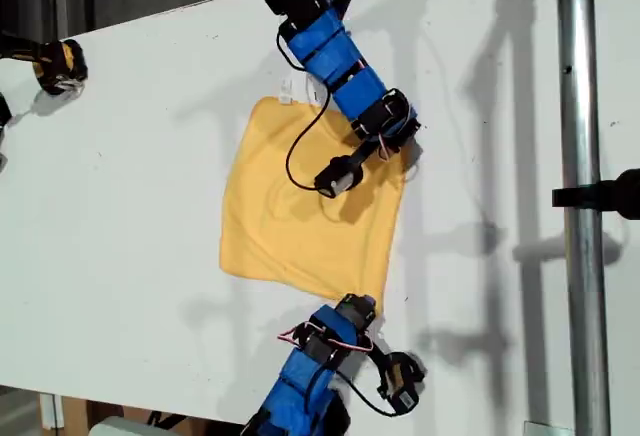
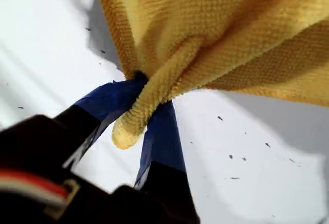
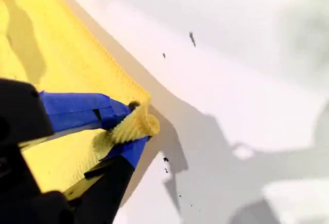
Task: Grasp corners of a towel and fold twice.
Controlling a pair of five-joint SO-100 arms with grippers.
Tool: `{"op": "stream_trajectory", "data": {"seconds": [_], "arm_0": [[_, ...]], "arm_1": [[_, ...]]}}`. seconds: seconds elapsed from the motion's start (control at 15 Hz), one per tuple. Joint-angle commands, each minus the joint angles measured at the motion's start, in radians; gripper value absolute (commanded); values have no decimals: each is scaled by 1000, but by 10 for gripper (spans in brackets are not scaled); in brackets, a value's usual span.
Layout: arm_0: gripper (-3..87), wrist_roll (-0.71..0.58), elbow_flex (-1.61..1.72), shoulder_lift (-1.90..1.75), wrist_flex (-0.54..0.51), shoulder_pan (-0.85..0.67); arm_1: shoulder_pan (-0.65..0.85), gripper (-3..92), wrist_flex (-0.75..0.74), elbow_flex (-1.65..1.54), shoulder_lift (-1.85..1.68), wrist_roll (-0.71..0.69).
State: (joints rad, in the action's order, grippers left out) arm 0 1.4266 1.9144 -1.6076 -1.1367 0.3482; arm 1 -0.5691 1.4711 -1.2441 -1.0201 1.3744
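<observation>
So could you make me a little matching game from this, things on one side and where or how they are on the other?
Things:
1. towel
2. white tag
3. my first hand
4. metal pole

Descriptions:
A. silver, running down the exterior view's right side
B. shut on a bunched cloth corner
C. yellow-orange, lying on the white table
D. small, sticking out at the cloth's top-left corner in the exterior view

Pairs: 1-C, 2-D, 3-B, 4-A
</observation>
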Motion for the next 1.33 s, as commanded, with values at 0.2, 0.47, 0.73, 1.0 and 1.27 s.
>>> {"op": "stream_trajectory", "data": {"seconds": [0.2,0.47,0.73,1.0,1.27], "arm_0": [[-15,14,-34,-163,-12,97],[-15,-84,-94,-201,37,112],[-15,-282,-103,-311,-48,-117],[-15,-434,-87,-298,-132,-431],[-15,-569,-38,-259,-103,-690]], "arm_1": [[-80,-1,-2,270,-46,-115],[-54,-1,-57,281,-66,-198],[138,-1,126,147,-242,-241],[394,-1,227,-178,-528,-249],[664,-1,261,-413,-696,-247]]}}
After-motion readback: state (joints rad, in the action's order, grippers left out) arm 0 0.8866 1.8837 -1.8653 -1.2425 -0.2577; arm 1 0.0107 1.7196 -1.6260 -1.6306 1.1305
